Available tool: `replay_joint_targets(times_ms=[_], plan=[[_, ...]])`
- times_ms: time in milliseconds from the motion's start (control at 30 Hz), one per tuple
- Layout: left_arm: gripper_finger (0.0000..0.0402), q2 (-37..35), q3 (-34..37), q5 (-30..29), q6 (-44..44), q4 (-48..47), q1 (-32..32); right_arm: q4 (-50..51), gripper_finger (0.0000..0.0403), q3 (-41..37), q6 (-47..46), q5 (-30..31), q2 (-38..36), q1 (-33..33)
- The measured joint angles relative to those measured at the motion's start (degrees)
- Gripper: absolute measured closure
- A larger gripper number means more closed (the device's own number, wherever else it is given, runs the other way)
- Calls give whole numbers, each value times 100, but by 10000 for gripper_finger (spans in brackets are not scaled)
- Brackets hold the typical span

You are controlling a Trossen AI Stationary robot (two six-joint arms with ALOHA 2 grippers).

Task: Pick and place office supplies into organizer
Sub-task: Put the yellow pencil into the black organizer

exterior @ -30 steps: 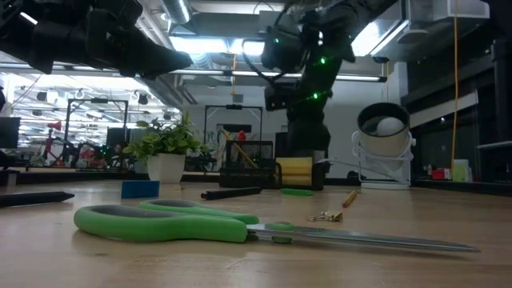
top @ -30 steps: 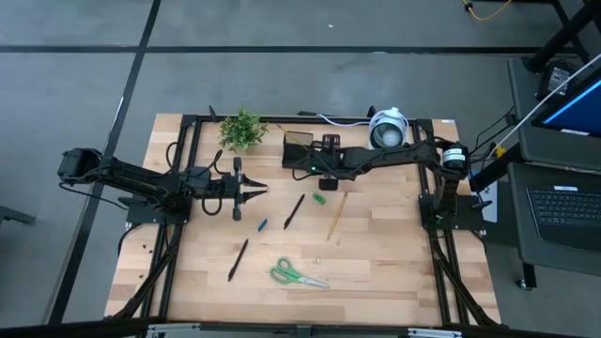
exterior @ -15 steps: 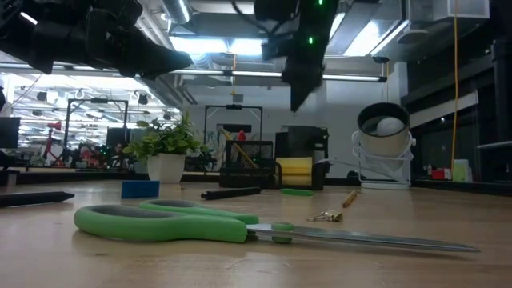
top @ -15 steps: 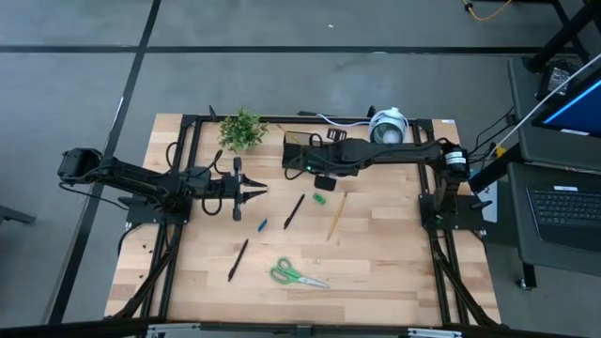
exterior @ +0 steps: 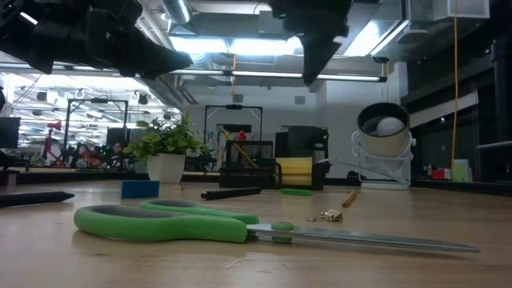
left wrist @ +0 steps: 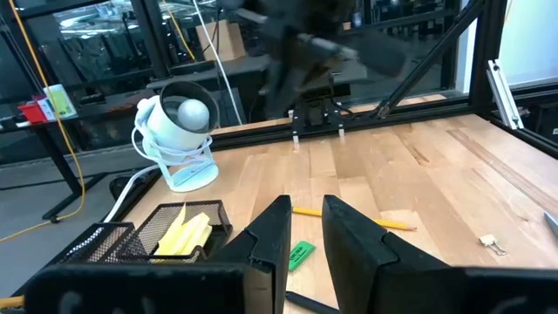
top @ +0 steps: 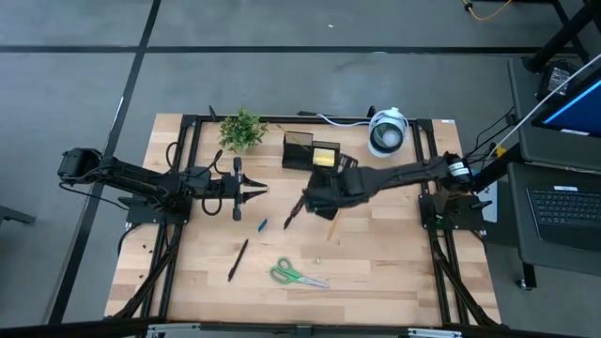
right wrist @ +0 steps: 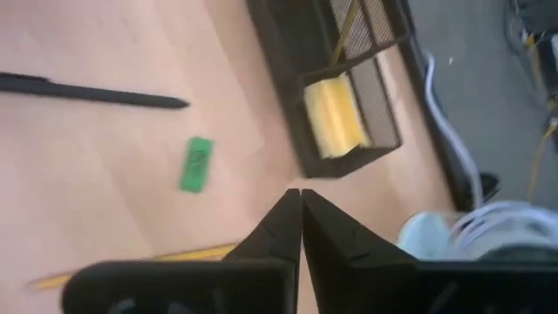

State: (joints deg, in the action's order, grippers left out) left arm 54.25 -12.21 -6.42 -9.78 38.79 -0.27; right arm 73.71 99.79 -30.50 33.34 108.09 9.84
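Since the earlier frames the right gripper [top: 315,199] has been withdrawn from above the organizer [top: 311,151] and is now held over the table in front of it, fingers pressed together, nothing between them. The yellow sticky-note pad [top: 325,156] is seen lying inside the organizer's lower mesh section; a wooden pencil [right wrist: 349,26] is stood in the taller section. In front of the organizer, a green piece [right wrist: 196,163], a black pen [right wrist: 96,91] and a second pencil [top: 333,222] are noted on the wood. Farther in front, the green-handled scissors [top: 297,275], a blue piece [top: 262,224] and another pen [top: 238,259] are recorded. The left gripper [top: 259,191] is held to the organizer's left, fingers slightly parted, empty.
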Motion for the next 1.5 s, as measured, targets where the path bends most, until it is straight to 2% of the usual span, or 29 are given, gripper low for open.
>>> replay_joint_targets(times_ms=[100, 333, 500, 733, 967, 1200, 1500], plan=[[339, 1, 0, 2, 0, 0, 0, 121, 397, 0, -632, -33, 0, 284], [339, 0, 0, 13, 0, -1, 0, 162, 383, 0, -2023, -135, 0, 759], [339, 1, 0, 13, -234, 0, 0, 99, 395, 0, -3458, -913, 0, 832], [339, 1, 0, 13, -494, 0, 0, 80, 387, 0, -4872, -949, 108, 831], [339, 0, 0, 13, -495, 0, 0, 72, 378, -3, -5487, -1250, 487, 831], [339, 1, 0, 16, -358, -164, 0, 81, 378, -7, -6280, -1252, 664, 801], [339, -1, 0, 230, -343, -530, 0, 84, 377, -7, -6646, -1250, 1126, 803]])
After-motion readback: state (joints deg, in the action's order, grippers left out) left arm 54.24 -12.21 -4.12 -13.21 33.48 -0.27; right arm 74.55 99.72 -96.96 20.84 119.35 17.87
